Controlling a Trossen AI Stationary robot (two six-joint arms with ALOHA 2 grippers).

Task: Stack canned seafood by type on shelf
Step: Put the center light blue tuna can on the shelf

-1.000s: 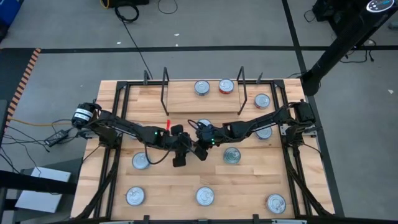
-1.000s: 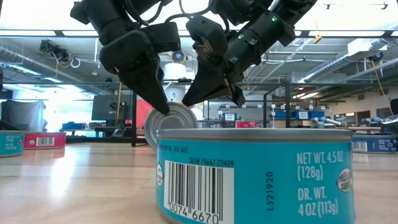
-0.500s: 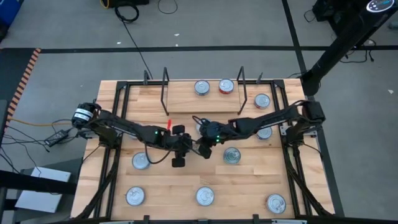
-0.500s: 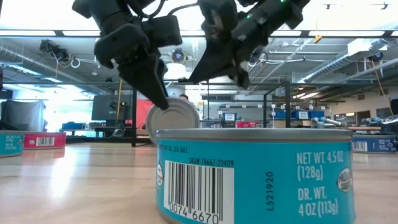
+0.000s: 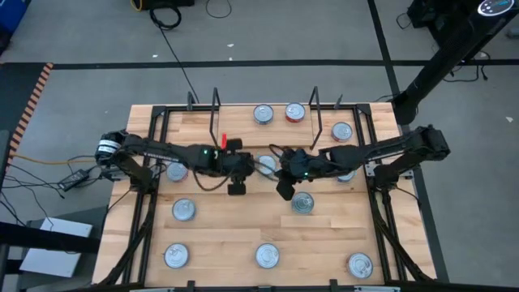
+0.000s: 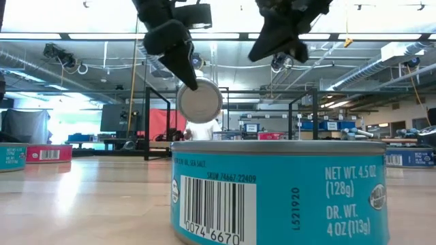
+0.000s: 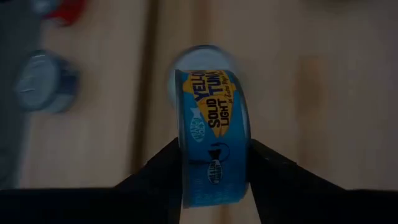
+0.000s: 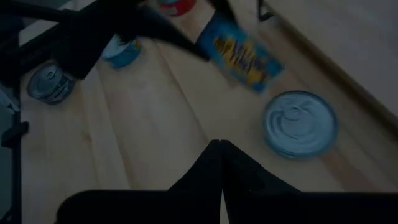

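My left gripper is shut on a blue-labelled tin of canned seafood, held on edge above the table's middle. My right gripper is shut and empty, hanging in the air just right of that tin. The shelf, a light board between black wire uprights, lies along the far edge. A silver-lidded tin and a red one rest on it on their bases. Several more tins lie flat on the table, one below my right gripper. My left gripper pinches the tin between its two fingers, one on each flat face, with the blue label band showing between them. The fingers slant down from the table's left. The tin hangs on edge, one flat face toward the near edge, lifted clear.
Flat tins sit at the left, along the near edge and at the right. A large blue tin stands close before the low camera. Black frame rails run along both table sides.
My left gripper has risen and gone toward the far edge with the tin, which stood on edge on the table and now hangs clear. My right gripper, still shut, has risen and drawn away from the tin toward the table's right.
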